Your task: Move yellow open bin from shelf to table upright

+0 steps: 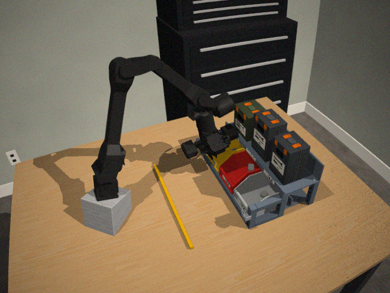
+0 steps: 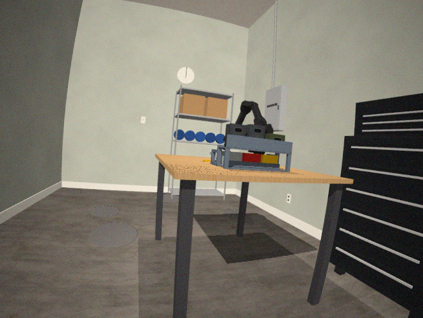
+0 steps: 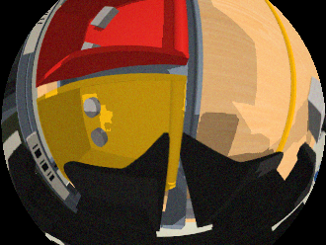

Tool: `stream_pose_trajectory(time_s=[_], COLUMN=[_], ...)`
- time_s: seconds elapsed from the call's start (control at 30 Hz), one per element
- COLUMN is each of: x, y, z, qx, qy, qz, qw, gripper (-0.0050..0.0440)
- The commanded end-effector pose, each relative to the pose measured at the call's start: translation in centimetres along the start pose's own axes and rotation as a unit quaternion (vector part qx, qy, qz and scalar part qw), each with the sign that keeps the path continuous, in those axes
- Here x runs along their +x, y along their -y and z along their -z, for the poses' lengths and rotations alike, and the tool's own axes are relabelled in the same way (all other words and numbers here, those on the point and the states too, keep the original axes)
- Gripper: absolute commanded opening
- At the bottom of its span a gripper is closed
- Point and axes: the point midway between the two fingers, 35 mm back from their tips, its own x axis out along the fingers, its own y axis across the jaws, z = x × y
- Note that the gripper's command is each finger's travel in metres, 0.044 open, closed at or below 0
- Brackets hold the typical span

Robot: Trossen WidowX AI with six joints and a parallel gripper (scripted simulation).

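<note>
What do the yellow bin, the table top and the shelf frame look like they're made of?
Yellow bin: likely moulded plastic, going by its flat, even colour, thin wall and matte look. The claw is shut on its front wall.
Table top: wood or wood-look laminate, with pale grain streaks and no shine.
Shelf frame: blue-grey, uniform and dull; painted metal or plastic, hard to tell which.

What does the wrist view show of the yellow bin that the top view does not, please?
Only the wrist view shows the gripper shut on the yellow bin at its front wall, and two small grey parts inside the bin. Only the top view shows the whole arm and the grey bin. Both show the red bin beside the yellow one and the yellow bar on the table.
</note>
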Motion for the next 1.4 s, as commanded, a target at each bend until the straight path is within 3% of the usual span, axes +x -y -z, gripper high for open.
stream_pose_trajectory(time_s=[0.0,1.37], x=[-1.1,-2.6], y=[-0.7,-0.8], z=[0.2,0.2], qx=[-0.002,-0.001], qy=[-0.002,-0.002], qz=[-0.014,-0.016], qw=[1.0,1.0], gripper=[0.0,0.0])
